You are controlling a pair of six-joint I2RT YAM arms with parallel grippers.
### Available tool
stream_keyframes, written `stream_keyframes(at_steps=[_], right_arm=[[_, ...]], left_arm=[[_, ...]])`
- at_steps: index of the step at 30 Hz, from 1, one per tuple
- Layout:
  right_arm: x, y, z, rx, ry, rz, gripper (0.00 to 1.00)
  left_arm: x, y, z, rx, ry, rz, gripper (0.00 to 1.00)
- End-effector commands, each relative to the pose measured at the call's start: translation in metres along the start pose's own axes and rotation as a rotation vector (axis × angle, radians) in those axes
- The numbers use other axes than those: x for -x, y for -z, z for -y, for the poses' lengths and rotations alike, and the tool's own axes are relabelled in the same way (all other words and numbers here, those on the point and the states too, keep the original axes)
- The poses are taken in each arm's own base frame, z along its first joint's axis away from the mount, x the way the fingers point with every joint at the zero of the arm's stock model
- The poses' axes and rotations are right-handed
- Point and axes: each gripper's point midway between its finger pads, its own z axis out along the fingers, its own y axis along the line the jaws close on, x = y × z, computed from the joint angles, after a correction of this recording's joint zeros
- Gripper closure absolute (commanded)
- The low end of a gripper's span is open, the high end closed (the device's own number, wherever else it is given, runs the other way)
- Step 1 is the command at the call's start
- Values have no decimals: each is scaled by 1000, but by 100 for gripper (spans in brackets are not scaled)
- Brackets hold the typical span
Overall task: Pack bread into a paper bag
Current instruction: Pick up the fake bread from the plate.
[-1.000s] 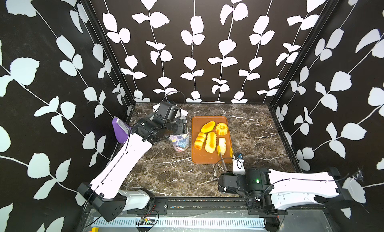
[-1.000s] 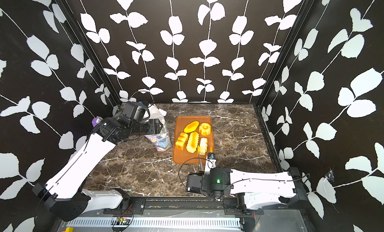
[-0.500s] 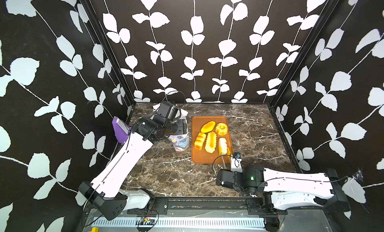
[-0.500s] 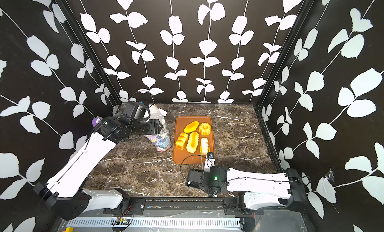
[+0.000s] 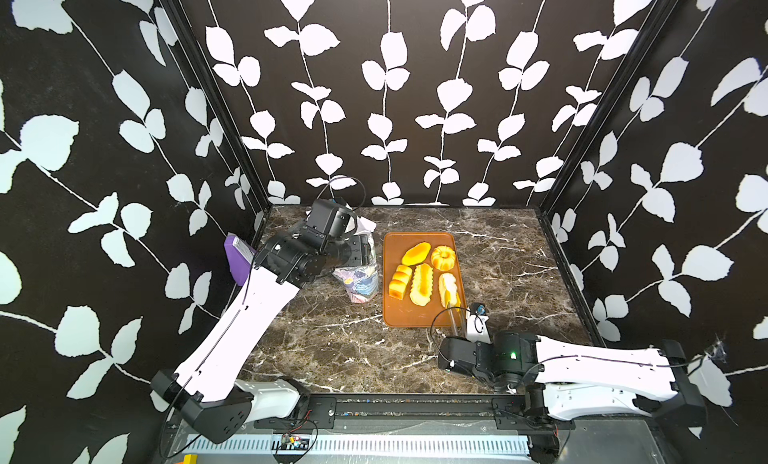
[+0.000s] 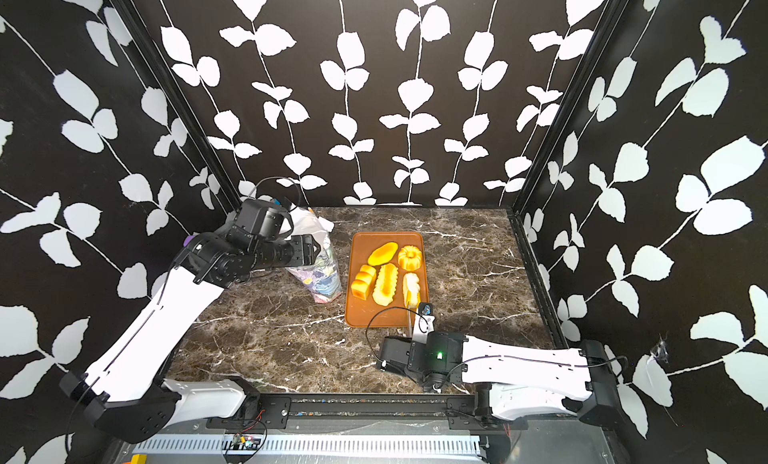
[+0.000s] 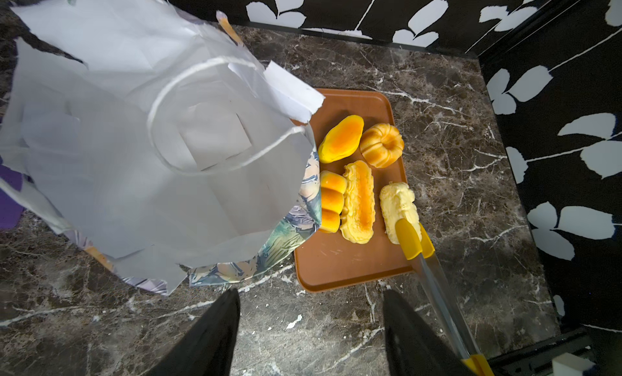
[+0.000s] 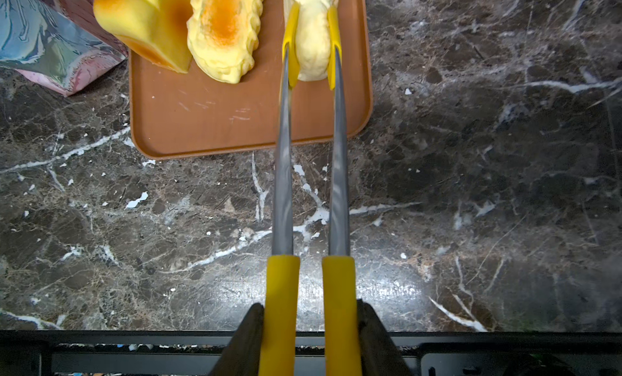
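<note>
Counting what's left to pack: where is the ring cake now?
In a top view the ring cake sits at the brown tray's far right corner, beside the oval bun, beyond the pale loaf.

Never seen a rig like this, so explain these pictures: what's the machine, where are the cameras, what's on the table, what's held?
Two white robot arms stand at a marble table. Two pictures look down from overhead; two come from cameras on the wrists. On the table: a brown tray with five toy breads, a flowered paper bag, a purple box. The right gripper is shut on tongs whose yellow tips sit either side of a pale loaf. The left gripper is open and empty.
</note>
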Motion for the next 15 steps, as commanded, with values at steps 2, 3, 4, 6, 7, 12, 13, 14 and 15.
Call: stream_keyframes(at_steps=[2,3,4,6,7,12,13,14,15], right_arm=[[45,32,-7,8,26,144,100],[49,36,-9,6,35,157,100],[55,41,-11,6,48,169,100],[65,50,-18,7,73,193,100],[70,55,-23,13,85,206,100],[91,78,-50,50,145,231,100],[93,81,-56,59,157,227,100],[95,84,-62,69,168,229,100],[96,86,-68,83,181,219,100]], left_arm=[[13,32,-1,-27,3,97,30],[14,35,-1,-31,5,106,30],[16,37,-1,-35,6,115,29],[16,40,-2,-33,6,120,29],[16,40,-3,-29,4,118,29],[10,41,-17,34,17,121,29],[10,40,-21,56,23,125,29],[10,42,-26,80,30,134,29],[9,42,-32,110,37,137,29]])
